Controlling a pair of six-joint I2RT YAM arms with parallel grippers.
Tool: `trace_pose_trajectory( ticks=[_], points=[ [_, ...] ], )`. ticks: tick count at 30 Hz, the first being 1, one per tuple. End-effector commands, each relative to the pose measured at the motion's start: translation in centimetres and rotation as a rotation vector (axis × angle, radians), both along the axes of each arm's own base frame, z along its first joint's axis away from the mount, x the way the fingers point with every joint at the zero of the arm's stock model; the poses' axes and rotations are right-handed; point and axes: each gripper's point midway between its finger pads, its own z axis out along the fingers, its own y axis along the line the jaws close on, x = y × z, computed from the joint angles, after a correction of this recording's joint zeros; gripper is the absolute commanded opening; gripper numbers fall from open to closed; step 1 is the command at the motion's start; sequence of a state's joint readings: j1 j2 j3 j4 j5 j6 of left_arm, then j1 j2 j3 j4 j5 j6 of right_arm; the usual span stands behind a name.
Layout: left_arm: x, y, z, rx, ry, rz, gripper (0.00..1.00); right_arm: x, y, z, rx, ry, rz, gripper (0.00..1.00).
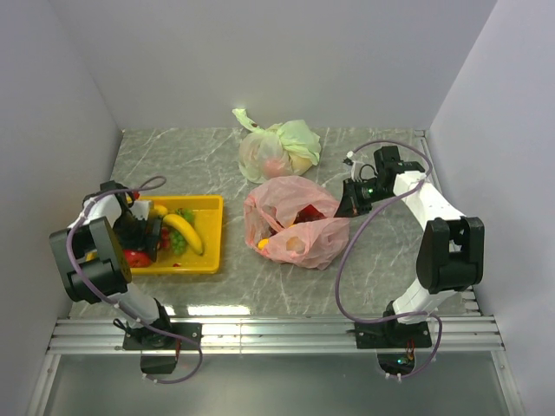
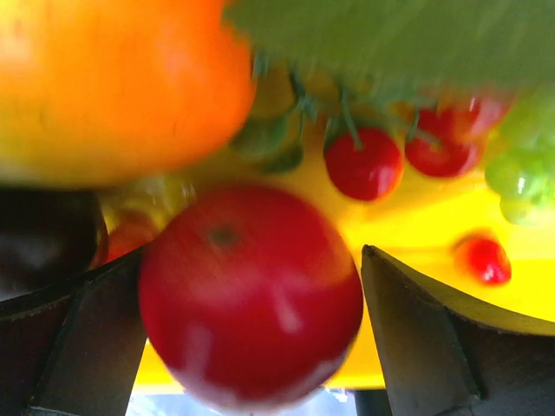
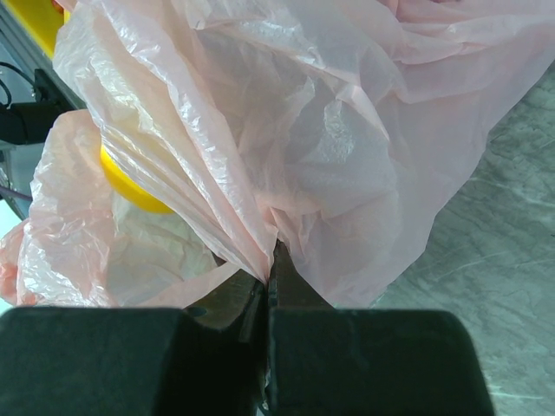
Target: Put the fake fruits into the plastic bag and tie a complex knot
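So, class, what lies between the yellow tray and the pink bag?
Only bare marble table separates the yellow tray from the pink bag; the top view shows it.

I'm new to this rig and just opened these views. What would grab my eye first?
The pink plastic bag slumped mid-table, its film pinched by the shut right gripper. On the left, a yellow tray of fake fruits, with a blurred red round fruit filling the gap between the fingers of the left gripper. Behind the pink plastic bag lies a knotted pale green-and-white bag.
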State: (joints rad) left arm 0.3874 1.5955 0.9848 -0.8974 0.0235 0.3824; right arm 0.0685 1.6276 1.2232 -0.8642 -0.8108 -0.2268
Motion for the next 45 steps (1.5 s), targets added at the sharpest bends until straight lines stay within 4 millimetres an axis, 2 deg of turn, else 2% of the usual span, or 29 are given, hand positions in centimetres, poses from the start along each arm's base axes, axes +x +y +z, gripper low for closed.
trace_pose_trajectory(
  ticks=[1, 3, 5, 9, 14, 15, 18, 22, 25, 26, 28, 29, 30, 31, 32, 33, 34, 35, 36, 37, 38, 39, 40, 41, 42, 43, 44, 45],
  points=[
    [1.8, 0.2, -0.5, 0.016, -0.052, -0.03, 0.99, 1.0, -0.1, 1.1, -0.001, -0.042, 0.006, 0.0],
    [2.1, -0.1, -0.4, 0.009, -0.053, -0.041, 0.99, 1.1, -0.2, 1.2, -0.001, -0.044, 0.004, 0.0],
    [2.3, -0.5, 0.3, -0.006, -0.064, -0.047, 0.95, 1.0, -0.1, 1.3, -0.002, -0.044, 0.005, 0.0],
    [2.3, -0.9, 3.2, -0.018, -0.089, -0.064, 0.74, 0.9, -0.2, 1.4, -0.007, -0.055, 0.008, 0.0],
    [1.2, -1.9, 6.8, -0.041, -0.1, -0.094, 0.57, 0.4, -0.2, 1.1, -0.001, -0.048, 0.002, 0.0],
    [1.4, -1.9, 7.4, -0.043, -0.114, -0.098, 0.5, 0.3, -0.2, 1.1, -0.001, -0.046, -0.001, 0.0],
    [1.8, -2.5, 9.1, -0.065, -0.142, -0.107, 0.44, 0.0, -0.2, 0.9, -0.003, -0.045, 0.002, 0.0],
    [3.8, -5.4, 11.2, -0.163, -0.219, -0.143, 0.44, -0.1, -0.1, 0.7, 0.004, -0.037, -0.005, 0.0],
    [5.7, -8.7, 12.8, -0.208, -0.27, -0.21, 0.44, 0.0, 0.0, 0.8, 0.015, -0.034, -0.008, 0.0],
    [6.5, -11.2, 13.5, -0.233, -0.288, -0.283, 0.43, 0.1, 0.0, 0.8, 0.017, -0.036, -0.009, 0.0],
    [7.3, -14.2, 14.4, -0.282, -0.315, -0.327, 0.42, 0.2, 0.2, 0.9, 0.026, -0.032, -0.014, 0.0],
    [7.3, -17.3, 14.7, -0.332, -0.311, -0.401, 0.42, 0.3, 0.3, 1.0, 0.03, -0.037, -0.013, 0.0],
    [7.7, -18.9, 15.4, -0.358, -0.327, -0.42, 0.41, 0.4, 0.3, 1.1, 0.035, -0.034, -0.02, 0.0],
    [7.9, -20.4, 15.6, -0.383, -0.329, -0.449, 0.41, 0.5, 0.4, 1.3, 0.041, -0.038, -0.017, 0.0],
    [7.5, -23.4, 15.6, -0.431, -0.312, -0.52, 0.39, 0.7, 0.5, 1.5, 0.046, -0.046, -0.018, 0.0],
    [7.8, -24.9, 16.1, -0.456, -0.321, -0.534, 0.38, 0.8, 0.5, 1.6, 0.05, -0.048, -0.023, 0.0],
    [7.5, -27.6, 16.4, -0.487, -0.328, -0.6, 0.38, 0.9, 0.6, 1.8, 0.053, -0.054, -0.021, 0.0],
    [7.6, -29.2, 16.2, -0.509, -0.321, -0.629, 0.39, 1.1, 0.7, 2.0, 0.062, -0.061, -0.022, 0.0],
    [7.9, -30.8, 16.9, -0.523, -0.338, -0.646, 0.39, 1.1, 0.8, 2.2, 0.066, -0.063, -0.022, 0.0],
    [7.7, -33.4, 16.3, -0.534, -0.32, -0.706, 0.39, 1.0, 0.8, 2.2, 0.07, -0.063, -0.018, 0.0],
    [7.9, -34.7, 16.3, -0.536, -0.325, -0.735, 0.4, 0.9, 0.8, 2.3, 0.075, -0.062, -0.017, 0.0],
    [9.0, -36.2, 17.7, -0.535, -0.376, -0.755, 0.4, 0.8, 0.9, 2.3, 0.076, -0.067, -0.011, 0.0],
    [9.0, -38.3, 16.9, -0.543, -0.356, -0.795, 0.4, 0.5, 0.8, 2.3, 0.076, -0.068, -0.006, 0.0],
    [10.1, -40.2, 18.7, -0.57, -0.426, -0.821, 0.4, 0.2, 0.8, 2.1, 0.074, -0.062, -0.005, 0.0],
    [10.5, -41.4, 19.0, -0.584, -0.44, -0.827, 0.41, 0.0, 0.8, 2.1, 0.074, -0.066, 0.004, 0.0],
    [10.5, -43.4, 18.1, -0.595, -0.425, -0.865, 0.41, -0.4, 0.7, 2.0, 0.074, -0.06, 0.005, 0.0],
    [11.1, -45.0, 19.5, -0.616, -0.479, -0.894, 0.41, -0.6, 0.7, 1.9, 0.073, -0.058, 0.006, 0.0],
    [11.0, -46.3, 19.4, -0.637, -0.481, -0.908, 0.41, -0.7, 0.7, 1.8, 0.079, -0.055, 0.006, 0.0]
  ],
)
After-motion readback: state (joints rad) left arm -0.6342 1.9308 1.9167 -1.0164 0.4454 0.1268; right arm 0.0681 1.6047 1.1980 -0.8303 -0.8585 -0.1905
